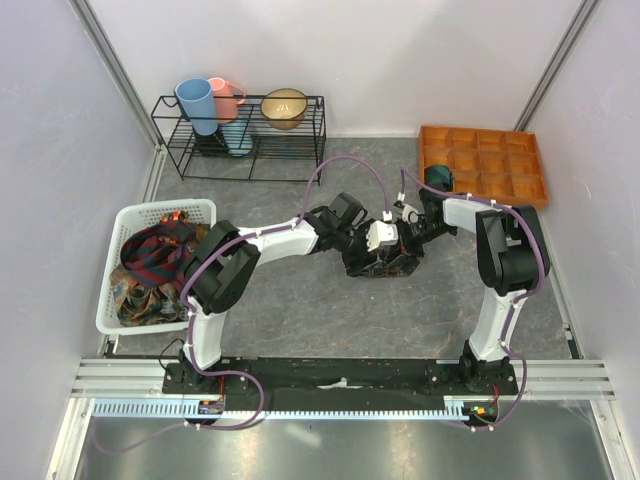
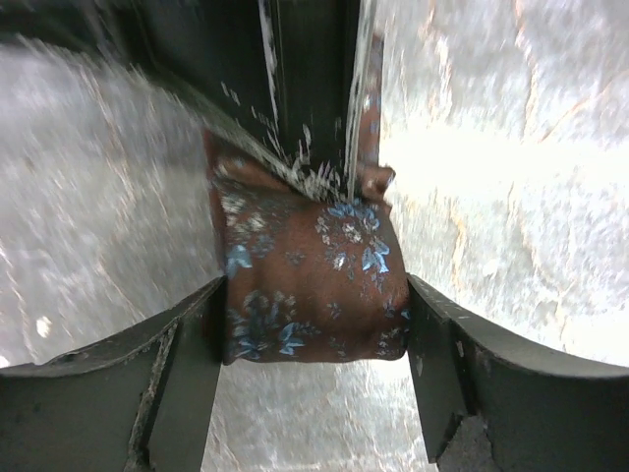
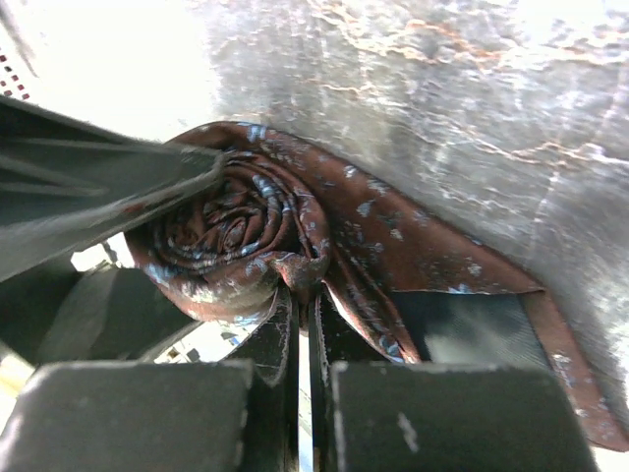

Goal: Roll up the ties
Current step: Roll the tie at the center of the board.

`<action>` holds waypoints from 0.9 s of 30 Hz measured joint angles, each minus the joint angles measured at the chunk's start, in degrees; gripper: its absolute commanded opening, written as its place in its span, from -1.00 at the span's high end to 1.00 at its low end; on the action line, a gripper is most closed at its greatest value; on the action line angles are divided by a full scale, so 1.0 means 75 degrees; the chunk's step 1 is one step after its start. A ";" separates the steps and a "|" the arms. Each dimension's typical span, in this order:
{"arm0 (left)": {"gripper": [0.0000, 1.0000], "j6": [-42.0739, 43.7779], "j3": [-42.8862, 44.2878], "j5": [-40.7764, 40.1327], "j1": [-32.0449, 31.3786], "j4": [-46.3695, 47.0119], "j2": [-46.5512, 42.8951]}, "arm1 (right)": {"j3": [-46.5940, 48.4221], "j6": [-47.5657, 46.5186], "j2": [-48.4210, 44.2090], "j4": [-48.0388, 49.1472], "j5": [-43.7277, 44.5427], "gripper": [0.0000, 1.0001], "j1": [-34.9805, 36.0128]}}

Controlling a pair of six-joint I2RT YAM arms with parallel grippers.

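Note:
A maroon-brown tie [image 2: 305, 265] with small blue flowers lies rolled up on the grey table at mid-table [image 1: 378, 266]. My left gripper [image 2: 314, 295] straddles the roll, one finger against each end of it. My right gripper [image 3: 307, 295] is shut, pinching a fold of cloth at the roll's outer edge. The spiral of the roll [image 3: 231, 231] shows in the right wrist view, and its loose wide end [image 3: 442, 261] trails to the right, lining side up. From above, both grippers meet over the roll, left [image 1: 383, 243] and right [image 1: 406, 238].
A white basket [image 1: 130, 215] at the left holds several more ties [image 1: 150, 262]. A black wire rack [image 1: 245, 150] at the back carries two cups and a bowl. An orange compartment tray [image 1: 485, 160] sits at the back right, with a teal object [image 1: 438, 179] beside it.

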 measured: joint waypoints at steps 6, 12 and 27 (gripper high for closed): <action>-0.53 -0.0026 0.0306 0.0271 -0.0009 0.0131 0.0052 | 0.0195 0.0003 0.0137 -0.0239 0.0286 1.00 0.0000; -0.53 -0.0035 0.0589 0.0277 -0.0093 0.0239 0.0393 | 0.0629 -0.0015 0.0434 -0.0697 0.0484 1.00 0.0012; -0.26 -0.0029 0.0271 0.0143 -0.0163 0.0632 0.0603 | 0.0743 -0.0242 0.0463 -0.0982 0.0898 1.00 0.0085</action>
